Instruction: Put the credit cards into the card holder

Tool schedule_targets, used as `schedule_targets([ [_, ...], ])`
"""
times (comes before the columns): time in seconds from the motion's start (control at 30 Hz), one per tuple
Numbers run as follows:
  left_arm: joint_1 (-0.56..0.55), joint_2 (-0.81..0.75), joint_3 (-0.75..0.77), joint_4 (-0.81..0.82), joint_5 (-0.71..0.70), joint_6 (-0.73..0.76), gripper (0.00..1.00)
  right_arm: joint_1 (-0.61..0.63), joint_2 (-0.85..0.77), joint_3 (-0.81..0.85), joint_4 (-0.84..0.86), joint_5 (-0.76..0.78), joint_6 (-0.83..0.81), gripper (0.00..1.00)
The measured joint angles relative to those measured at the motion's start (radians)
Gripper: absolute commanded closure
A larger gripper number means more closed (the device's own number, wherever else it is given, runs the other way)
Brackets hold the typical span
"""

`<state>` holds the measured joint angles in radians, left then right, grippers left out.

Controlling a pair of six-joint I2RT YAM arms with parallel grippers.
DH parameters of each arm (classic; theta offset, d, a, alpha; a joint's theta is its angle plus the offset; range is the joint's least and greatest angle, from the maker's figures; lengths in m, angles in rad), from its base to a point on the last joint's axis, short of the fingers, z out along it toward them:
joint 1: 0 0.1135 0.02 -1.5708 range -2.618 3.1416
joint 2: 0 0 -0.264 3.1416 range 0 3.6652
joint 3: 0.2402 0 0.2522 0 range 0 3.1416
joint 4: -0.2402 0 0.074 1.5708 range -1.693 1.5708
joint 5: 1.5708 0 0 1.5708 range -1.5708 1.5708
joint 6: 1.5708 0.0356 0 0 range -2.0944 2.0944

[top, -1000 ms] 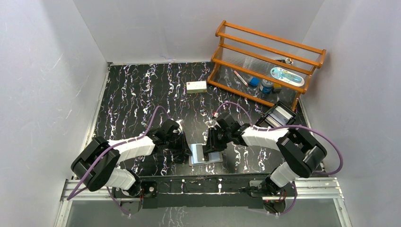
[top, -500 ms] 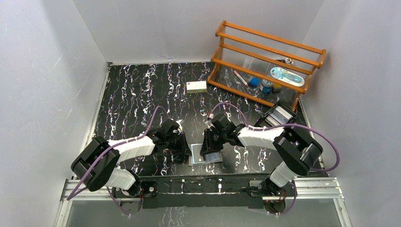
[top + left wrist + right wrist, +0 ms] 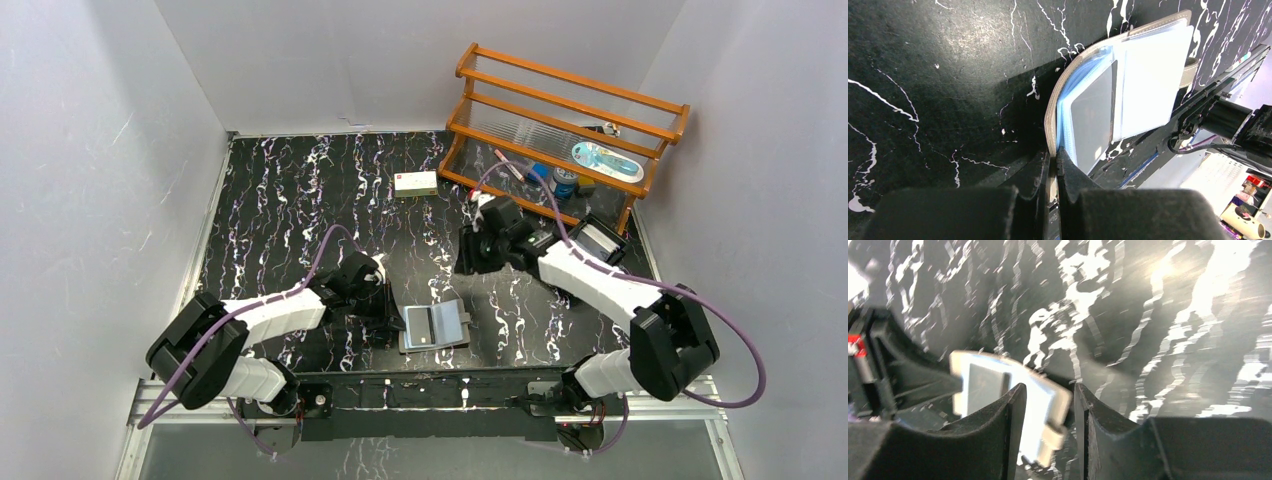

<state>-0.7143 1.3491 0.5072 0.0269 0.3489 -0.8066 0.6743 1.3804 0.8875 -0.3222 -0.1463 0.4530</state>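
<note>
The card holder (image 3: pixel 434 326) lies open near the table's front edge, its light blue inside up. A grey card (image 3: pixel 1092 116) sits in its left pocket. My left gripper (image 3: pixel 392 318) is shut on the holder's taupe left edge (image 3: pixel 1052 131), which shows pinched between the jaws in the left wrist view. My right gripper (image 3: pixel 467 258) is open and empty, well behind the holder and apart from it. The right wrist view is blurred and shows the holder (image 3: pixel 998 382) far off between the open jaws. More pale cards (image 3: pixel 598 238) stand in the black tray.
The black tray (image 3: pixel 572 248) sits at the right, partly hidden by the right arm. A wooden rack (image 3: pixel 560 130) with small items stands at the back right. A white box with a red mark (image 3: pixel 415 183) lies at the back middle.
My right gripper has lifted off the card holder and moved back and to the right, uncovering it. The left gripper and the holder have stayed put.
</note>
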Motion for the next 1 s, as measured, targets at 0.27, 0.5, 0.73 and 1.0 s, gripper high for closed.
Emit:
schedule_targets([
  [0.27,0.000,-0.023,0.003,-0.012,0.011,0.003,1.00,-0.183,-0.011,0.142,-0.163,0.294,-0.270,0.49],
  [0.5,0.000,-0.033,0.003,-0.012,0.021,0.003,1.00,-0.335,-0.011,0.158,-0.210,0.488,-0.543,0.50],
  [0.73,0.000,-0.036,0.003,-0.012,0.031,0.003,1.00,-0.482,0.021,0.167,-0.217,0.522,-0.738,0.53],
  [1.0,0.000,-0.037,0.003,-0.012,0.033,0.007,1.00,-0.617,0.132,0.189,-0.258,0.424,-0.816,0.49],
])
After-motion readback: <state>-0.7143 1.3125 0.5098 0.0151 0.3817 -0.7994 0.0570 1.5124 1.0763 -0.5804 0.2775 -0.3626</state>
